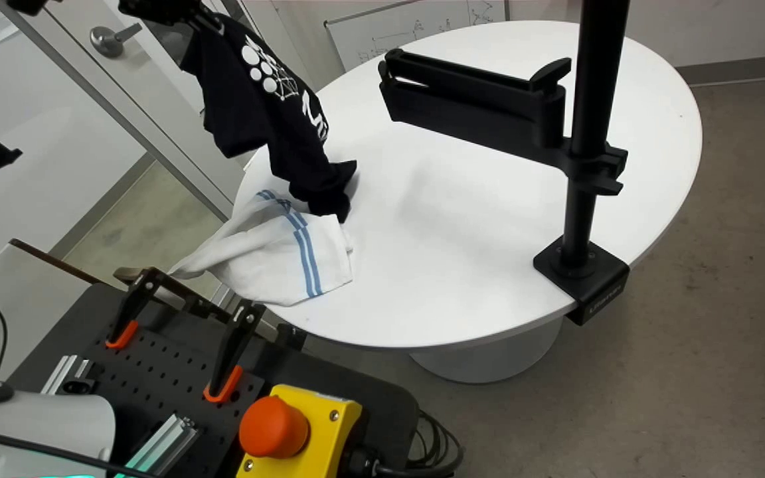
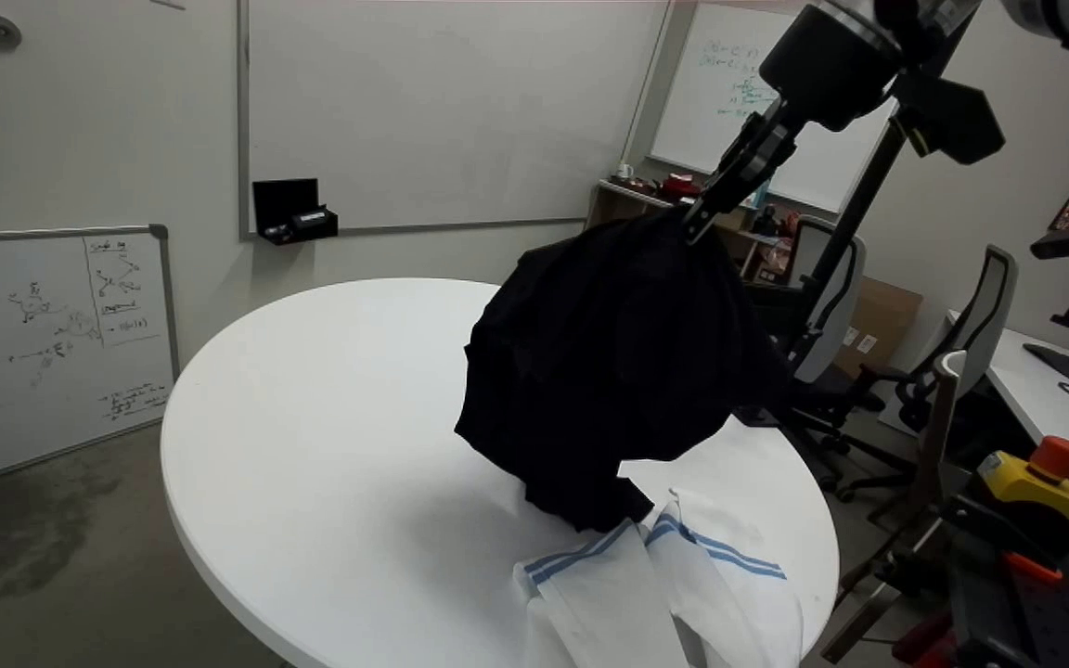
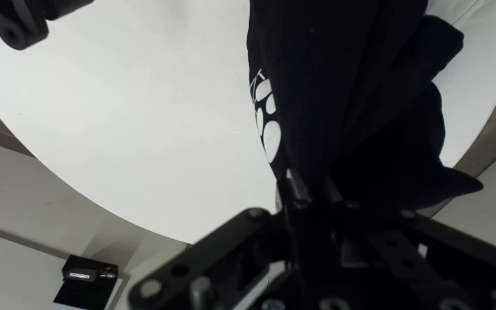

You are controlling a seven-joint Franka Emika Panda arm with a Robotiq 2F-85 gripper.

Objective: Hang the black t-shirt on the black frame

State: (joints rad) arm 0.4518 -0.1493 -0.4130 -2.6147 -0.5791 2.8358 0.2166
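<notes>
Nearest the wrist camera, the gripper point(image 3: 314, 187) pinches the black t-shirt point(image 1: 269, 119), which hangs over the white table point(image 1: 462, 265) near the striped towel point(image 1: 276, 255). The black frame point(image 1: 545, 126) stands apart

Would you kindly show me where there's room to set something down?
The round table is bare between the striped towel and the black frame. It's crowded beside the towel, where the black t-shirt hangs from the gripper.

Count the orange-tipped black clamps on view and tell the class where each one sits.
2, both at the dark pegboard in an exterior view: one clamp farther from the yellow emergency-stop box, another clamp closer to it. Others may be hidden.
</notes>
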